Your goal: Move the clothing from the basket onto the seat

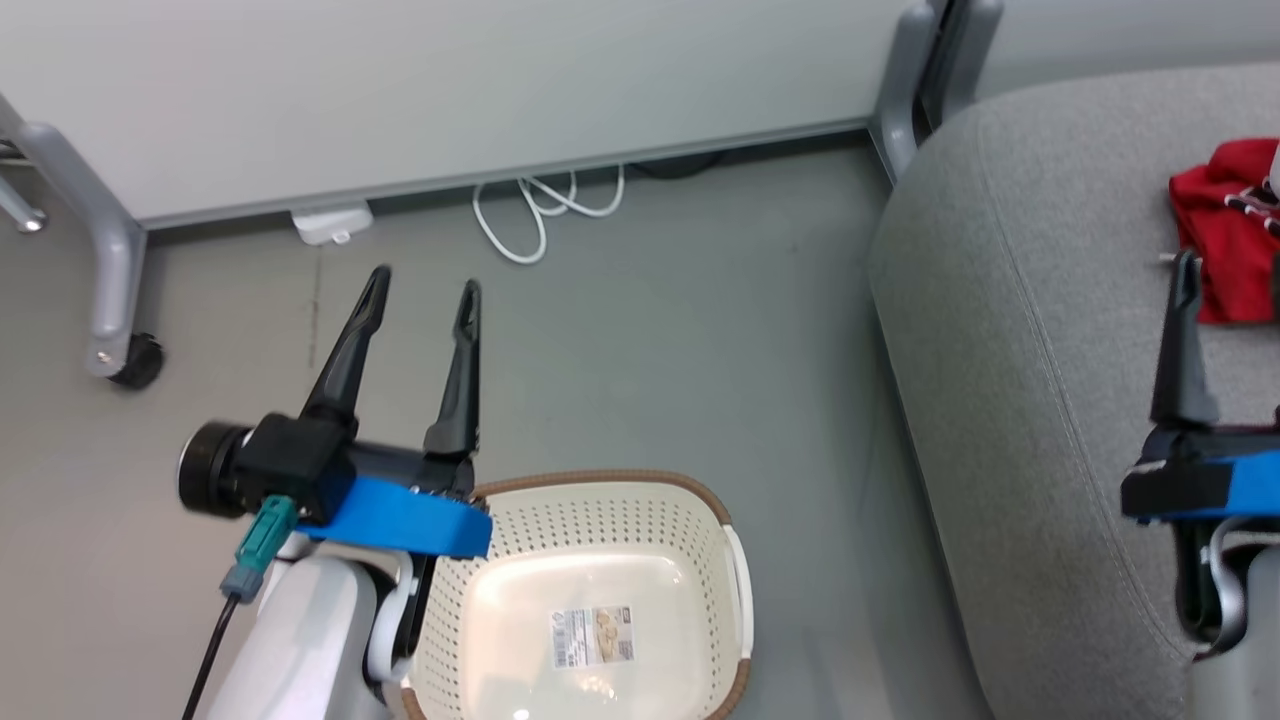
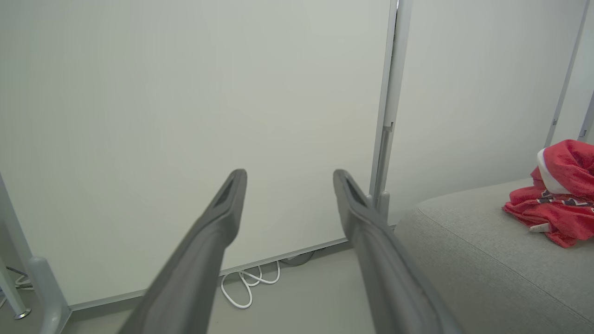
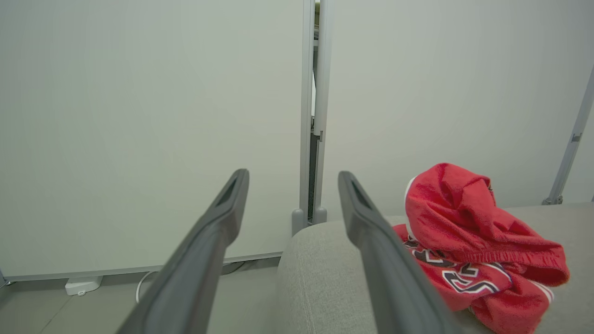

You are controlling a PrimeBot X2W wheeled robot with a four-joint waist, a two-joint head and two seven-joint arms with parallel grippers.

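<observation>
So the basket (image 1: 600,479) at 6 o'clock looks empty, the clothing (image 1: 1228,235) is bunched on the seat (image 1: 1020,300) at 2 o'clock, left gripper (image 1: 425,282) and right gripper (image 3: 292,175) jaws both wide with nothing held, so my worry's the right one snagging that pile off.

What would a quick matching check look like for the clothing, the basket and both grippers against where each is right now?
1. clothing
2. basket
3. left gripper
4. right gripper

A. open, above the seat
B. on the floor, no garments inside
C. heaped on the seat
D. open, above the floor

Pairs: 1-C, 2-B, 3-D, 4-A
</observation>
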